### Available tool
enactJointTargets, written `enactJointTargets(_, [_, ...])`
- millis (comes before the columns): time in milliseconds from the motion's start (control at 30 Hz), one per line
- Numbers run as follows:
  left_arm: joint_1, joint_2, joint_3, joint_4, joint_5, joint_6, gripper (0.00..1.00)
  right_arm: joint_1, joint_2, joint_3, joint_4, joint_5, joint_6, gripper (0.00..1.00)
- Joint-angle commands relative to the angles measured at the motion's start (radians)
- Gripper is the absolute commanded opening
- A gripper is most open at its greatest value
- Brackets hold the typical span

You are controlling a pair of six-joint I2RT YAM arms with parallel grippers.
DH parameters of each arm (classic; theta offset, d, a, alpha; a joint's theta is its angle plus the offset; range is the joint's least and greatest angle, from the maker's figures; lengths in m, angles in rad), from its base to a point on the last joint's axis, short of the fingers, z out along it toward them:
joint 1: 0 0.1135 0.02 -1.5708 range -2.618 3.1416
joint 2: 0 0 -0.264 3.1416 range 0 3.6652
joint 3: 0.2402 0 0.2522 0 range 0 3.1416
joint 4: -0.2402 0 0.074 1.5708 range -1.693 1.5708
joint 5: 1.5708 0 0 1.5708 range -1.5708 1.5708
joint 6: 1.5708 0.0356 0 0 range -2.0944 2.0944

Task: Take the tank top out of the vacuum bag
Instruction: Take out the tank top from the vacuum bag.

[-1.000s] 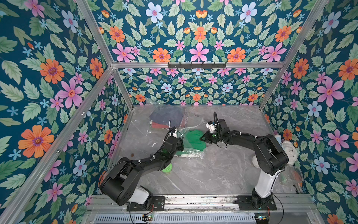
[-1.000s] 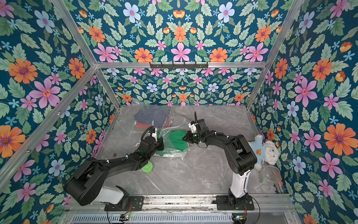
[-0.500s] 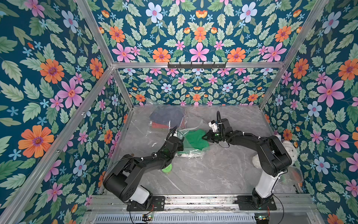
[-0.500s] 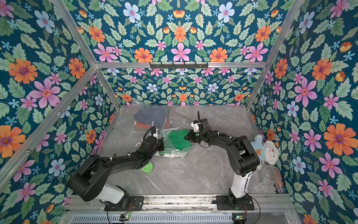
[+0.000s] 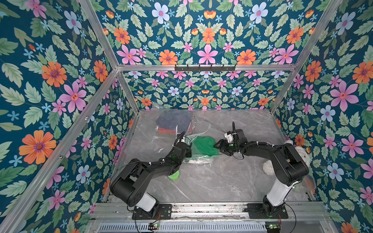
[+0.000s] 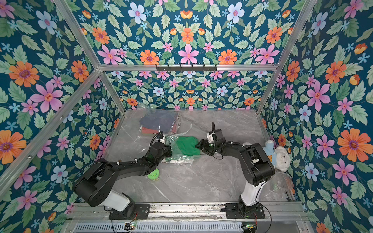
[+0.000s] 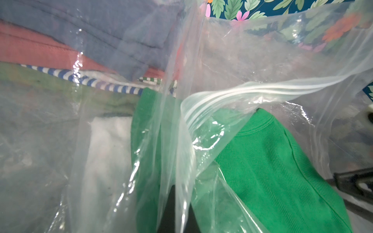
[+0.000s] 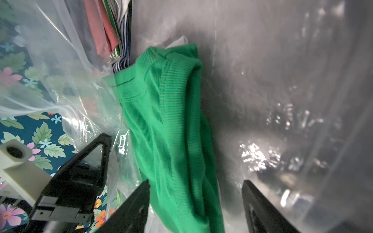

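Lengthwise toward right hand (image 5: 217,146), green tank top (image 5: 204,145) (partly inside vacuum bag (image 5: 198,159))

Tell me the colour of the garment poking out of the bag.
The tank top is solid green, ribbed; clearest in the right wrist view.

Grey marble tabletop (image 5: 222,181) bears the vacuum bag (image 5: 173,121) (clothes inside), perhaps a green tub (image 5: 174,175), a teddy bear (image 6: 281,155).

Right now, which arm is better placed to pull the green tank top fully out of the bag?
Right, I think. The right fingers stand open around the free end of the green tank top. The left fingers are shut on the vacuum bag, anchoring it.
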Motion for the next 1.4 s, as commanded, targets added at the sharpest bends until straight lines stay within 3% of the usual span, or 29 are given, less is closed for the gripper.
enactJointTargets(0, [0.000, 0.003, 0.001, -0.011, -0.013, -0.007, 0.00, 0.000, -0.012, -0.057, 0.150, -0.073, 0.130, 0.72])
enactJointTargets(167, [0.000, 0.003, 0.000, -0.007, -0.010, -0.007, 0.00, 0.018, -0.024, -0.102, 0.193, -0.123, 0.166, 0.62])
enactJointTargets(300, [0.000, 0.000, -0.002, -0.007, -0.009, -0.007, 0.00, 0.037, -0.032, -0.109, 0.168, -0.135, 0.160, 0.62])
enactJointTargets(600, [0.000, -0.007, -0.007, -0.001, -0.005, -0.006, 0.00, 0.040, -0.010, -0.158, 0.230, -0.199, 0.234, 0.77])
enactJointTargets(800, [0.000, 0.000, -0.006, 0.007, 0.001, -0.007, 0.00, 0.059, 0.053, -0.163, 0.363, -0.232, 0.320, 0.79])
enactJointTargets(933, [-0.001, -0.005, -0.010, 0.006, -0.001, -0.007, 0.00, 0.058, 0.096, -0.156, 0.501, -0.250, 0.402, 0.68])
enactJointTargets(1100, [-0.001, -0.011, -0.011, 0.001, -0.005, -0.006, 0.00, 0.058, 0.067, -0.127, 0.474, -0.233, 0.388, 0.47])
enactJointTargets(1367, [-0.002, -0.007, -0.008, 0.006, 0.000, -0.007, 0.00, 0.058, 0.008, -0.102, 0.435, -0.219, 0.354, 0.44])
